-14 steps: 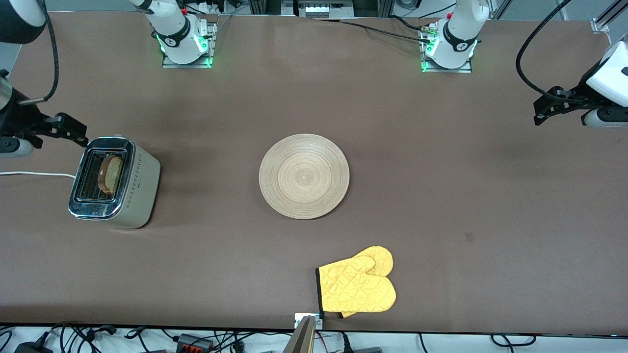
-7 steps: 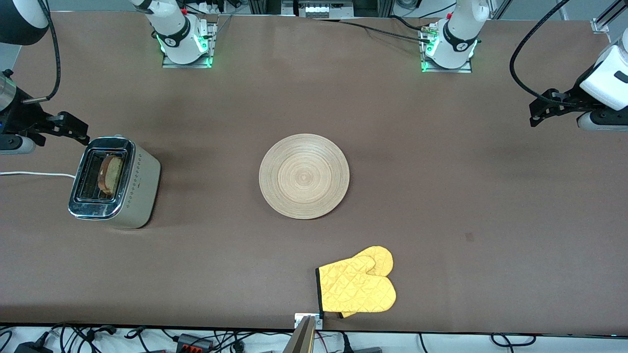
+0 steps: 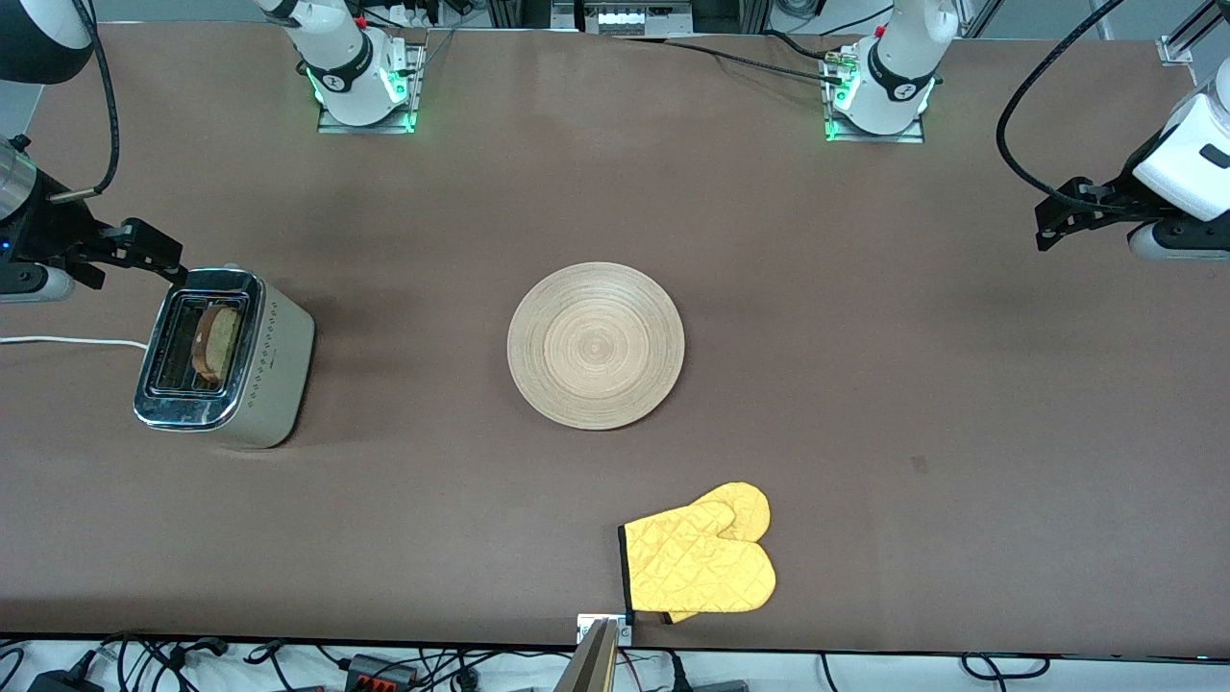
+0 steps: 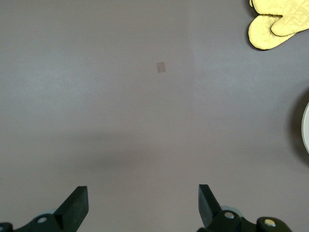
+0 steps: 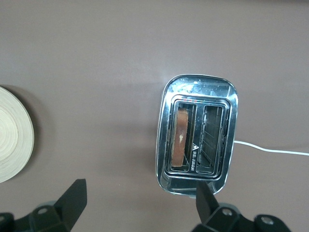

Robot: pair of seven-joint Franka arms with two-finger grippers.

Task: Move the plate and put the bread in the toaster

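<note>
Brown table (image 3: 865, 384): plate (image 3: 596, 345), yellow mitt (image 3: 700, 560); both grippers (image 4: 143, 205) (image 5: 140, 203) spread, empty.

tan ringed plate (image 3: 596, 345), yellow quilted mitt (image 3: 700, 562), beige dotted toaster (image 3: 227, 358)

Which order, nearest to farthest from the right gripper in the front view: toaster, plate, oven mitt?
From the right gripper, open over the table by the toaster:
1. Toaster, just beside it at the right arm's end, bread in a slot.
2. Plate, mid-table.
3. Oven mitt, nearest the front camera.
</note>
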